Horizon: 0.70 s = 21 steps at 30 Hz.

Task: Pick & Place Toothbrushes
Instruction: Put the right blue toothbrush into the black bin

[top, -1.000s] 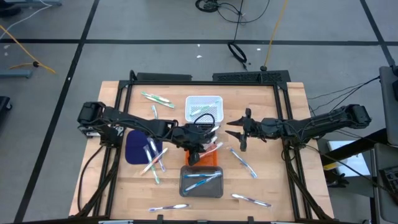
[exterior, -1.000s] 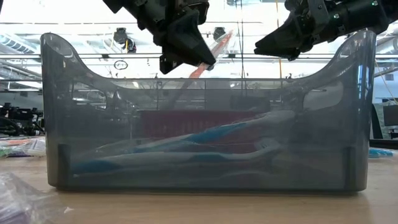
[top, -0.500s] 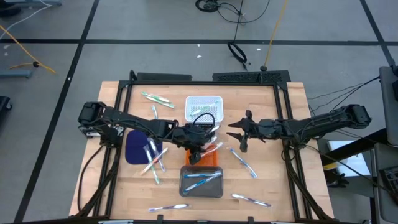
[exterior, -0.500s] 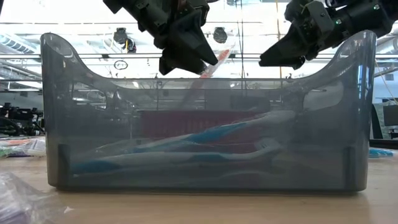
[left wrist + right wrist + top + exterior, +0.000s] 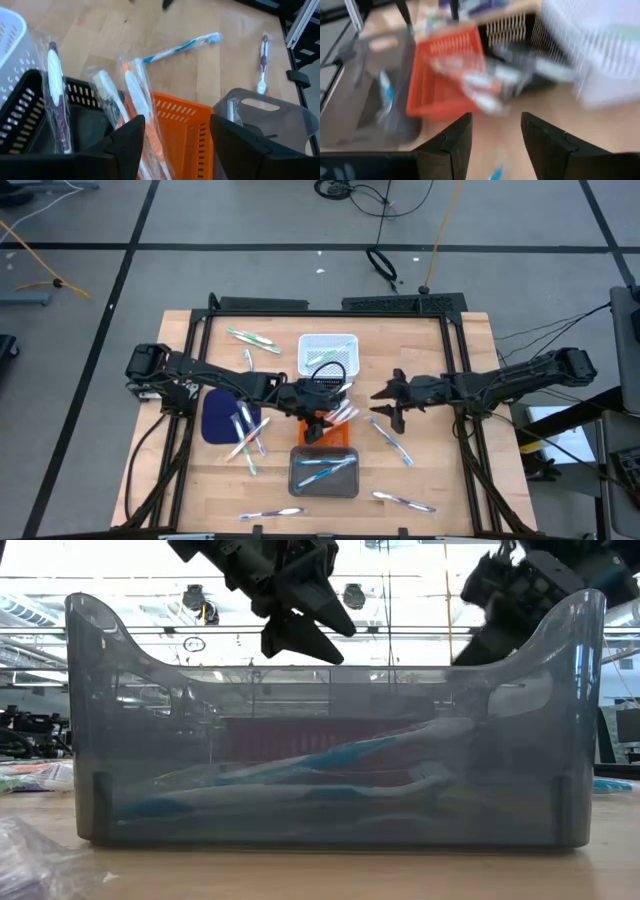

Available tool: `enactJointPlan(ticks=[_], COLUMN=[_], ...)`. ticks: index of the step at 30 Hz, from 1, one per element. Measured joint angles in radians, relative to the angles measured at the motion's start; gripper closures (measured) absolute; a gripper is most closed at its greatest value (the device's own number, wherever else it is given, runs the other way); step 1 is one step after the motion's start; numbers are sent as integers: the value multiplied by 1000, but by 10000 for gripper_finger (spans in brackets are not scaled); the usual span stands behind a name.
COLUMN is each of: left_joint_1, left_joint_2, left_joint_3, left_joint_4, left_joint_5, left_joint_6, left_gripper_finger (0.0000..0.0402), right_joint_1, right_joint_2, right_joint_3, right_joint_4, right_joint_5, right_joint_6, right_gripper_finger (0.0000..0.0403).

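Left gripper (image 5: 318, 418): it hung over the orange basket (image 5: 187, 122) and the black basket (image 5: 30, 107) in the middle of the table (image 5: 450, 480). We saw its fingers apart, with nothing between them.

Right gripper (image 5: 385, 402): it hung over bare wood, just beside the baskets. Its fingers were partly open and held nothing.

Dropped brush: an orange-and-white wrapped toothbrush (image 5: 137, 102) leaned out across the orange basket, with a white one and a purple one next to it on the black basket.

Grey bin (image 5: 324, 472): it sat near the front edge, with blue toothbrushes (image 5: 300, 775) lying flat inside.

White basket (image 5: 328, 352): it stood behind the black basket.

Loose toothbrushes: some lay on the blue mat (image 5: 216, 416), some green ones (image 5: 252, 340) near the back left, one blue one (image 5: 390, 440) close under the right gripper, and more along the front edge.

Step in hand: we thought the left gripper had just let go, and the right one was about to pick.

How to do it well: we would go for the blue brush next to the right gripper. Come straight down over the middle of the handle, turn the fingers across it, and close gently. The wrapper looked slippery, so we would pinch the stick, not the loose plastic.

What could go wrong: the leaning brush might tip out of the basket.
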Motion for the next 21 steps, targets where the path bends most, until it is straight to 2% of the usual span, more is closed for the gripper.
enactJointPlan(ticks=[3, 11, 16, 21], left_joint_1=[0, 0, 0, 0], left_joint_2=[0, 0, 0, 0], left_joint_3=[0, 0, 0, 0], left_joint_4=[15, 26, 26, 26], left_joint_5=[0, -22, -25, -25], left_joint_6=[17, 24, 24, 24], left_gripper_finger=[174, 174, 174, 174], right_joint_1=[23, 115, 157, 195], right_joint_2=[9, 12, 12, 12], right_joint_3=[-21, -135, -170, -197], right_joint_4=[-50, -46, -26, -4], right_joint_5=[-29, -30, -24, 30], right_joint_6=[86, 305, 378, 412], right_gripper_finger=[243, 243, 243, 243])
